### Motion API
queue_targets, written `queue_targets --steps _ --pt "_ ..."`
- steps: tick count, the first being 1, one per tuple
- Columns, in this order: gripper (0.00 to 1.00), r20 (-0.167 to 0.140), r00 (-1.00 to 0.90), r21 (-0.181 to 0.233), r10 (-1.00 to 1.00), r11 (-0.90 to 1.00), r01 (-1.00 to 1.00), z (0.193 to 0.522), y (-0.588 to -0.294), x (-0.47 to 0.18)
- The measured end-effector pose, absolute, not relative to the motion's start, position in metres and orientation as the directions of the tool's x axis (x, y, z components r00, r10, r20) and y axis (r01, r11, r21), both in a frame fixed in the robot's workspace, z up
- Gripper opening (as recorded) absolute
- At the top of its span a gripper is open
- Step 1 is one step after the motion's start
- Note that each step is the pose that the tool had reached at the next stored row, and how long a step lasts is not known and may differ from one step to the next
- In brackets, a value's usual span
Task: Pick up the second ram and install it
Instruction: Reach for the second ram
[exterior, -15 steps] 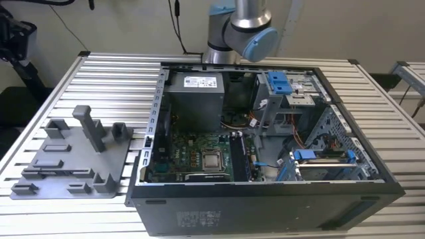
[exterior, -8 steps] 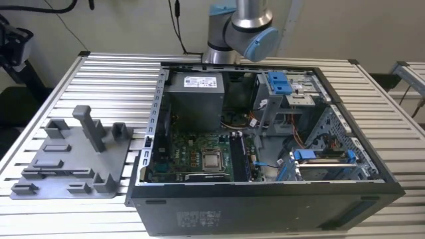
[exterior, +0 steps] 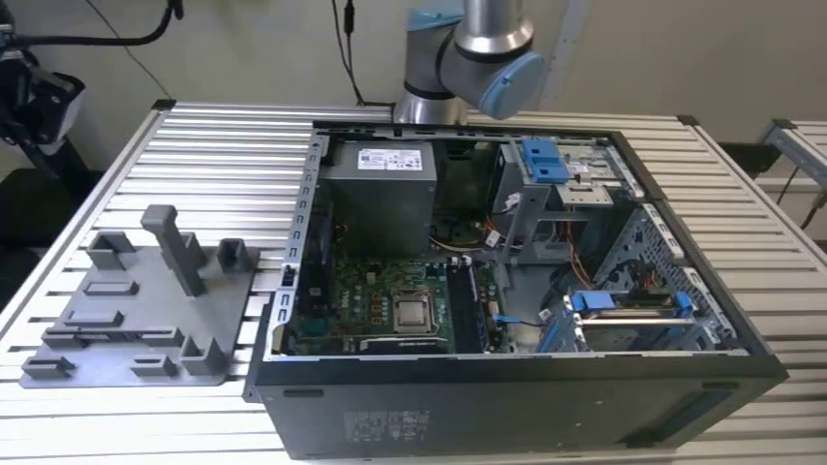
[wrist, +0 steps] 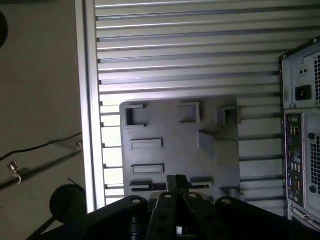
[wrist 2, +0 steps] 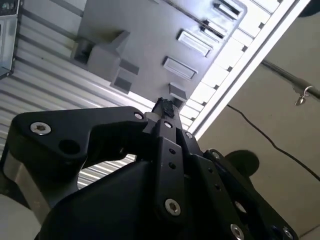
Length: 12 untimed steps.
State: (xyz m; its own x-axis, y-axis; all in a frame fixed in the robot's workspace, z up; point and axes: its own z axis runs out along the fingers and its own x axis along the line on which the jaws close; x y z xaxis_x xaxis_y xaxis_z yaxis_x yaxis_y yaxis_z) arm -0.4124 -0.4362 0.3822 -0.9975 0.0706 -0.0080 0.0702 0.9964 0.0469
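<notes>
In both wrist views my gripper [wrist: 177, 181] [wrist 2: 165, 106] hangs high above the grey fixture plate [wrist: 170, 125] [wrist 2: 145, 30], its black fingers drawn together and shut with nothing visible between them. Directly beyond the fingertips, a thin dark strip [wrist: 150, 186] runs along a long slot of the plate, edge-on; I cannot tell whether it is the second ram. In the exterior view the same plate [exterior: 142, 320] lies to the left of the open computer case [exterior: 517, 291]. Inside the case, dark memory slots [exterior: 463, 308] sit beside the processor socket [exterior: 413, 312].
The arm's base and elbow [exterior: 472, 58] stand behind the case. The plate carries a tall post [exterior: 174, 247] and several raised blocks. The slatted aluminium table [exterior: 220, 155] ends near the plate in an edge rail [wrist: 89, 100]. Cables and a stand lie on the floor beyond.
</notes>
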Motion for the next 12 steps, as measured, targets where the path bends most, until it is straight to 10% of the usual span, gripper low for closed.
queue_targets --steps 12 --pt "0.11 -0.003 -0.997 0.047 0.071 0.996 0.070 0.361 -0.473 -0.403"
